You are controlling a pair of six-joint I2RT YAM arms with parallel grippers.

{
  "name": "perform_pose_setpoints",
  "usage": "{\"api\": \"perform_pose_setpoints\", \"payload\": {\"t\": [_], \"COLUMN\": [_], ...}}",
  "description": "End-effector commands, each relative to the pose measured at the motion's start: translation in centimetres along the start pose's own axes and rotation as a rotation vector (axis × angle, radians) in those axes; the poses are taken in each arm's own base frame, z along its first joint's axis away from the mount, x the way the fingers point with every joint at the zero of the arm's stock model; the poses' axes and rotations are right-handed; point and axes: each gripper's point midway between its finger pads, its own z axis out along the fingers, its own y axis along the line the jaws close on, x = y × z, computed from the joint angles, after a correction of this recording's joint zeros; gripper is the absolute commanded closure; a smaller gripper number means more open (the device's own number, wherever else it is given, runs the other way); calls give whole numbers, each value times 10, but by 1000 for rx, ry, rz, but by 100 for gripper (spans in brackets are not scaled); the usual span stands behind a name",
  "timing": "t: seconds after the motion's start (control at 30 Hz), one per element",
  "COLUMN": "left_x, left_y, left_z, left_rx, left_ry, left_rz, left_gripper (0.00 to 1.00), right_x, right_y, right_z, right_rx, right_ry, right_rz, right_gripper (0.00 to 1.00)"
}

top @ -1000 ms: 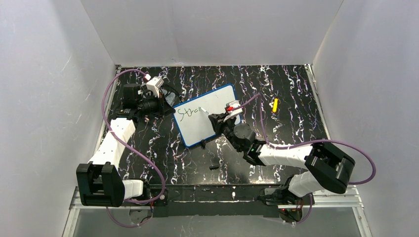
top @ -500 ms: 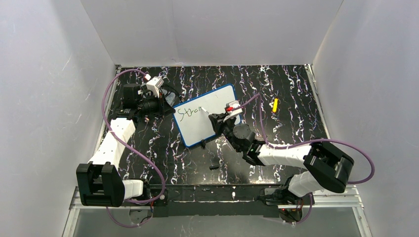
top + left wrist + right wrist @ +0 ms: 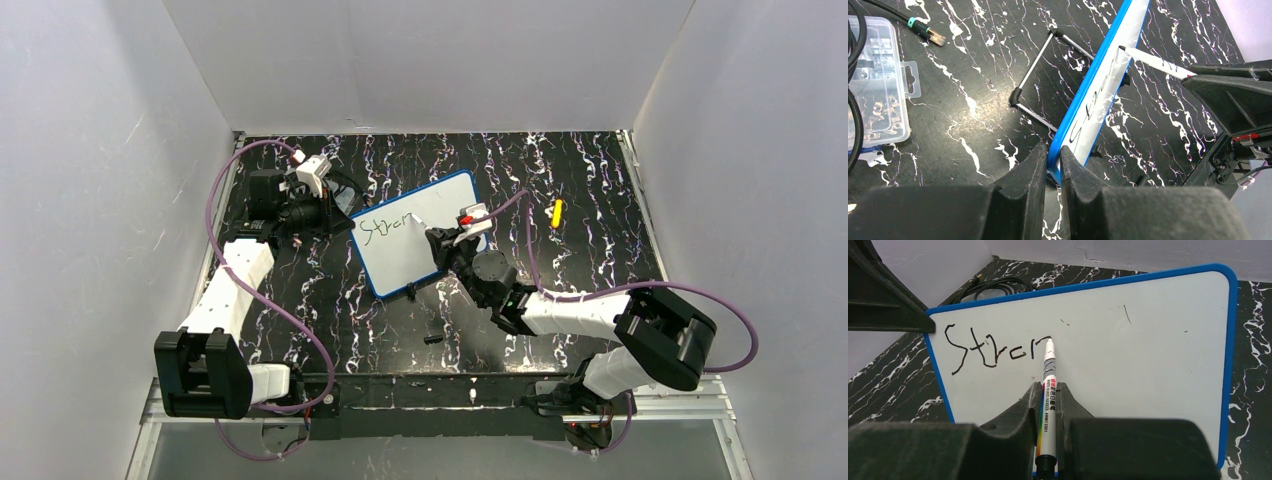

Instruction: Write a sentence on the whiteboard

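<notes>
small white blue-rimmed rectangular whiteboard (image 3: 398, 262) is propped tilted on the black marbled desk (image 3: 380, 325) | dark handwritten sentence (image 3: 993, 352), so far "Stron", is seen at the whiteboard's upper left | left end effector (image 3: 1052, 165) is clamped on the whiteboard's left rim | right end effector (image 3: 1048, 405) is closed on a white plastic marker (image 3: 1048, 375), tip touching the whiteboard after the last letter

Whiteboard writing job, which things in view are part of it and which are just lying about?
In use: whiteboard, clamped at its edge by the left gripper; marker, held in the right gripper; the sentence, begun as "Stron".
Lying about: yellow object, clear parts box, cable plug, small black piece.
</notes>
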Motion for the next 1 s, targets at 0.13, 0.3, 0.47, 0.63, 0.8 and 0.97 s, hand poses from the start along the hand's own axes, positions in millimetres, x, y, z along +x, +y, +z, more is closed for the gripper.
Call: {"api": "perform_pose_setpoints", "payload": {"t": [0.13, 0.3, 0.47, 0.63, 0.8, 0.97], "left_x": [0, 0, 1, 1, 1, 1], "left_y": [-9, -9, -9, -8, -8, -8], "left_z": [-6, -6, -6, -6, -6, -6], "left_rx": [24, 24, 23, 17, 17, 19], "left_ry": [-4, -4, -3, -2, -2, -3], "left_rz": [15, 15, 15, 14, 14, 13], "left_gripper": [100, 100, 100, 100, 100, 100], "right_x": [3, 8, 6, -6, -17, -26], "right_y": [-1, -3, -3, -2, -5, -8], "right_z": [-4, -9, -10, -13, -18, -13], "right_rx": [-8, -5, -8, -16, -10, 8], "right_ry": [9, 24, 22, -2, -28, -55], "right_rz": [27, 33, 38, 40, 54, 36], "right_gripper": [99, 99, 99, 99, 99, 99]}}
